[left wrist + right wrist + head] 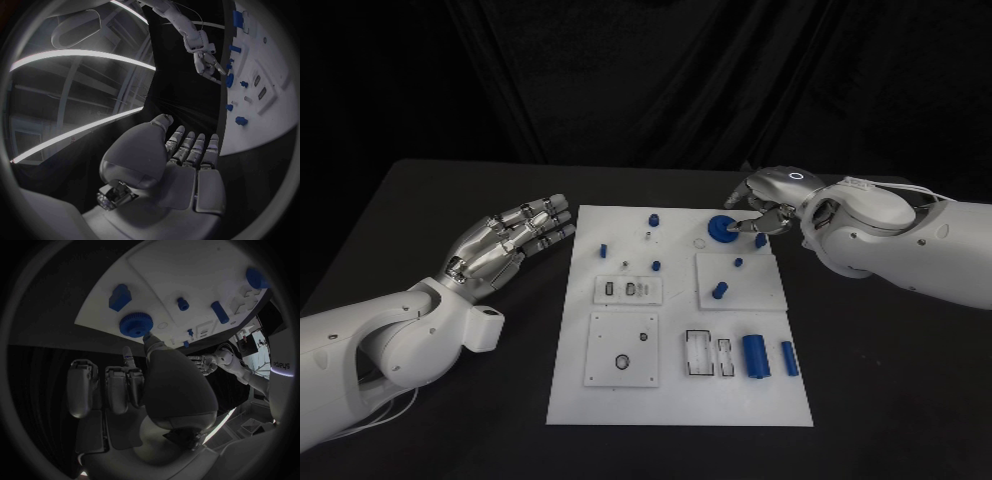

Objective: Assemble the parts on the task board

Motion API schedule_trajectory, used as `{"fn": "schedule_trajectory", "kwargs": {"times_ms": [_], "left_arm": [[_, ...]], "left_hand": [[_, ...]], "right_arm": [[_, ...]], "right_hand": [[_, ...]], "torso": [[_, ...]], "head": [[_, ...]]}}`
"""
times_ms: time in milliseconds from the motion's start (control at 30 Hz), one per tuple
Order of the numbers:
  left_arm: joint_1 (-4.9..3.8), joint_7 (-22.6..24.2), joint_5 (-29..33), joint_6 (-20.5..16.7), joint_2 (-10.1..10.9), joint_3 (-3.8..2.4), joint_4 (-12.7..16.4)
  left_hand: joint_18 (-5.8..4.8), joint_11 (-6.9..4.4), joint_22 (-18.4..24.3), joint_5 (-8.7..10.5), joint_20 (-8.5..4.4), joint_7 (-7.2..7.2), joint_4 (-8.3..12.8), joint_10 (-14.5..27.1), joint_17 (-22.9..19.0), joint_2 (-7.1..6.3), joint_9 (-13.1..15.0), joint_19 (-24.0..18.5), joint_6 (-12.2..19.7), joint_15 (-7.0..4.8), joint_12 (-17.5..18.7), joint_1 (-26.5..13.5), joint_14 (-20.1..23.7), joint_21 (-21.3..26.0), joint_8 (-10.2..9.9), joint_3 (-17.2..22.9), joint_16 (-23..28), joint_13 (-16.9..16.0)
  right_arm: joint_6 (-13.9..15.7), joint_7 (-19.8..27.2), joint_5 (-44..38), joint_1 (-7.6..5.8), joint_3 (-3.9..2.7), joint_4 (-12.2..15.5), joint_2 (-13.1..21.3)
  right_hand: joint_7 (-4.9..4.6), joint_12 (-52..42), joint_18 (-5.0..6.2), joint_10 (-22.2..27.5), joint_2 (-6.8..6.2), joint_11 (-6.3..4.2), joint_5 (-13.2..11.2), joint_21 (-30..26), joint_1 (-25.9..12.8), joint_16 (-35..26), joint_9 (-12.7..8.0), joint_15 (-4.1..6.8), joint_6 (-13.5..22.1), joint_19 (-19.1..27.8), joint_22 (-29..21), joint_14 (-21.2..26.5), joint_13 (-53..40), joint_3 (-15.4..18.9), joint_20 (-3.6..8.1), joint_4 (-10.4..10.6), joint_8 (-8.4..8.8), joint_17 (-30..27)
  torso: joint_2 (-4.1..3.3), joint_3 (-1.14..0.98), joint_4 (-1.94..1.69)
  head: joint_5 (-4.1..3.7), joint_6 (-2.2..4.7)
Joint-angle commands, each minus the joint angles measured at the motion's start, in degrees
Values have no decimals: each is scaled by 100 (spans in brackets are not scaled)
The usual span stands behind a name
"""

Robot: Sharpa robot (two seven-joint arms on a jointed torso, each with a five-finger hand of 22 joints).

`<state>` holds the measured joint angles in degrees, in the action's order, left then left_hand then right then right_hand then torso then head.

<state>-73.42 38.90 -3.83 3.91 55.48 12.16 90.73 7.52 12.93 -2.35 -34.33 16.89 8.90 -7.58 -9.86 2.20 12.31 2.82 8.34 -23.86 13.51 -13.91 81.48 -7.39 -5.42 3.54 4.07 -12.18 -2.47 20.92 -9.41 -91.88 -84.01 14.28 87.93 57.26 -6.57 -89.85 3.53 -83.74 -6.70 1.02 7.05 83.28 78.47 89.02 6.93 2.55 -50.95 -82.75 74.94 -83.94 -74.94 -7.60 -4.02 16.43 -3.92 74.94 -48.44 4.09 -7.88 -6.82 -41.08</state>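
My right robot hand sits at the far right corner of the white board, fingertips poised at the blue gear, not yet closed on it. My left robot hand hovers open over the counter, left of the board. Nearer me, two blue cylinders lie long axis near-to-far.
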Motion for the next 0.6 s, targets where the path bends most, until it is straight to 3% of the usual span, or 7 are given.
{"fn": "schedule_trajectory", "kwargs": {"times_ms": [33, 300, 600], "left_arm": [[-9, 1094, 26, 99, -8, -3, 1], [-8, 1092, 26, 118, -13, -3, -17], [-7, 1085, 26, 138, -18, -3, -29]], "left_hand": [[-97, 37, 4, -33, -4, 32, -11, -8, 9, 4, 9, 18, -27, 40, -27, -52, -3, -22, 32, 37, -39, -8], [-104, 44, 5, -36, -4, 39, -7, -3, 10, 0, 8, 19, -19, 49, -24, -59, -4, -23, 30, 59, -45, -7], [-104, 44, 5, -36, -4, 39, -7, -3, 10, 0, 8, 19, -19, 49, -24, -59, -4, -23, 30, 59, -45, -7]], "right_arm": [[-44, -161, -8, 20, -4, -27, -28], [-139, -190, -8, 65, -4, -82, -90], [-194, -210, -8, 130, -4, -167, -159]], "right_hand": [[1, -15, -72, -626, -25, 30, 1, 2, -46, 6, -8, -26, 33, -13, 507, -522, -1506, 38, -1, -11, 26, 1241], [-14, -15, -64, -626, -15, 44, 53, -16, 2, -14, -6, -39, -37, 9, 489, -502, -1506, 22, -12, -32, -19, 1189], [-27, -15, -50, -626, -32, 55, 97, -52, 40, -38, -7, -47, -63, 49, 444, -480, -1506, 20, -20, -53, -31, 1127]], "torso": [[-2, 3, -4], [4, 19, 1], [6, 20, 2]], "head": [[-16, -15], [-25, -30], [-21, -48]]}}
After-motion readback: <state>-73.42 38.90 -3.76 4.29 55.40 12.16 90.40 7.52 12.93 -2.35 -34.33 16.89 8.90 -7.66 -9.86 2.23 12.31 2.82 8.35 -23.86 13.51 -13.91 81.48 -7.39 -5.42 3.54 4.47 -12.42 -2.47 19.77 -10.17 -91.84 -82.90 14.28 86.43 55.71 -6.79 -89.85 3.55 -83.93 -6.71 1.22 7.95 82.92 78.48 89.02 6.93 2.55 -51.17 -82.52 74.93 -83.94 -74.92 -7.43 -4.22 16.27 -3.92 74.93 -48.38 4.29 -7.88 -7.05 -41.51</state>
